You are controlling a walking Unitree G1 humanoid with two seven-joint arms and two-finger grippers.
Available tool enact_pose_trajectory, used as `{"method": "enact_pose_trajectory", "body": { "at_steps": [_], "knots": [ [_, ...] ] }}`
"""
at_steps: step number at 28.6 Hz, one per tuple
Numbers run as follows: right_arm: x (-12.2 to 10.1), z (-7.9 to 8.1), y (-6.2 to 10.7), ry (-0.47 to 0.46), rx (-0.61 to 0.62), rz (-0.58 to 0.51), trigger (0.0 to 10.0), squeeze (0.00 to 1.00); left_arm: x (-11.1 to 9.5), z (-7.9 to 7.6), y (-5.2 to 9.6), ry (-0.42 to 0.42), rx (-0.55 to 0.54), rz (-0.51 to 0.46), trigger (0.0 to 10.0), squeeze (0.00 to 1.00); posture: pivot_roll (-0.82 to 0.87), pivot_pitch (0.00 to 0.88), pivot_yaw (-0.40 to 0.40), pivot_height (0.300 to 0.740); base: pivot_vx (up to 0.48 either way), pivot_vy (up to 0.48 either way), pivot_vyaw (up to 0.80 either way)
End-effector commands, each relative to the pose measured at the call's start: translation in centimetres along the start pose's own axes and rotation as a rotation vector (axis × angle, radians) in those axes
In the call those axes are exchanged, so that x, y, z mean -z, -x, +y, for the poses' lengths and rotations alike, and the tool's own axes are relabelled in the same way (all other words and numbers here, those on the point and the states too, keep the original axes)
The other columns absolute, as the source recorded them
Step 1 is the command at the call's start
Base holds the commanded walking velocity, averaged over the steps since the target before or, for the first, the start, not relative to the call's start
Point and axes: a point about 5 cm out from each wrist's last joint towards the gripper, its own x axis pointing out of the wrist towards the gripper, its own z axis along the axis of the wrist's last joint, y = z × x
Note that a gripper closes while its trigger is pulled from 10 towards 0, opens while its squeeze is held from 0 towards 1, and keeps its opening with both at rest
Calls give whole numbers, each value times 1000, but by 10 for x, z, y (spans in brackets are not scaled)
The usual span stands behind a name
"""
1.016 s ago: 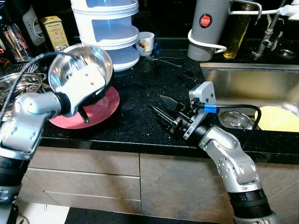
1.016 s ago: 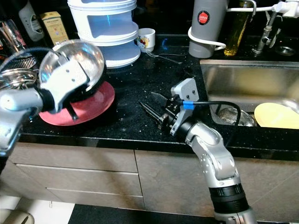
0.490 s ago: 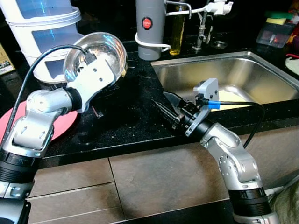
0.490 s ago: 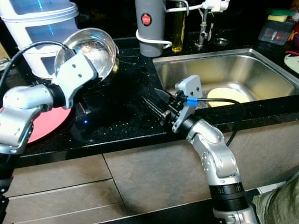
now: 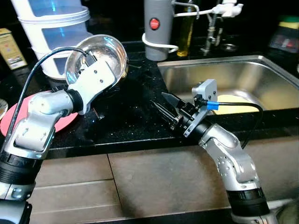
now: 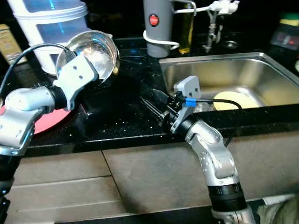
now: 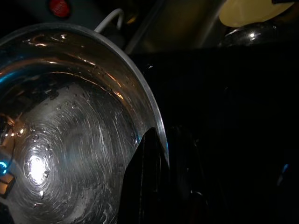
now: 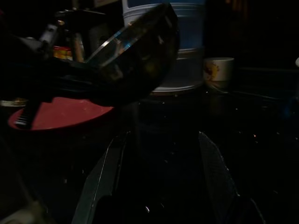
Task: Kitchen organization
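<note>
A shiny steel bowl [image 5: 102, 55] hangs tilted above the black counter [image 5: 135, 119], its hollow side facing me. My left gripper [image 5: 96, 109] is shut on the bowl's lower rim [image 7: 156, 130], with one black finger lying across it in the left wrist view. A red plate [image 5: 65, 122] lies flat on the counter, left of the bowl. My right gripper [image 5: 164, 105] hovers low over the counter near its front edge, left of the sink. It is open with nothing between its fingers [image 8: 100, 182] and points toward the bowl [image 8: 140, 65].
A steel sink [image 5: 243, 77] with a yellow plate [image 5: 232, 98] in it lies to the right. Stacked white containers [image 5: 56, 25], a yellow box [image 5: 10, 42], a grey appliance [image 5: 158, 28], an oil bottle [image 5: 187, 28] and a tap [image 5: 216, 21] line the back. A small cup [image 8: 215, 70] stands by the containers.
My left gripper has carried the bowl from above the red plate to its right. My view has swung right toward the sink. The right gripper has stayed open and moved right.
</note>
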Motion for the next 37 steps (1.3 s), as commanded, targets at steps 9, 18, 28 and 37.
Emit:
{"method": "enact_pose_trajectory", "body": {
  "at_steps": [9,18,28,37],
  "knots": [
    [2,-2,2,-3,7,12,10000,0,-2,-1,-3,4,-1,-22,10000,0,-11,16,10,740,0,-408,0],
    [1,-3,2,-1,10,10,10000,0,6,5,-6,11,-55,-9,10000,0,-14,14,6,740,0,-90,0],
    [0,-4,2,0,17,7,10000,0,0,8,-15,-3,-64,-48,10000,0,-17,12,8,740,0,0,0],
    [0,-5,2,0,27,6,10000,0,0,7,-21,3,-45,-62,10000,0,-15,13,12,740,0,-206,0]
  ]
}}
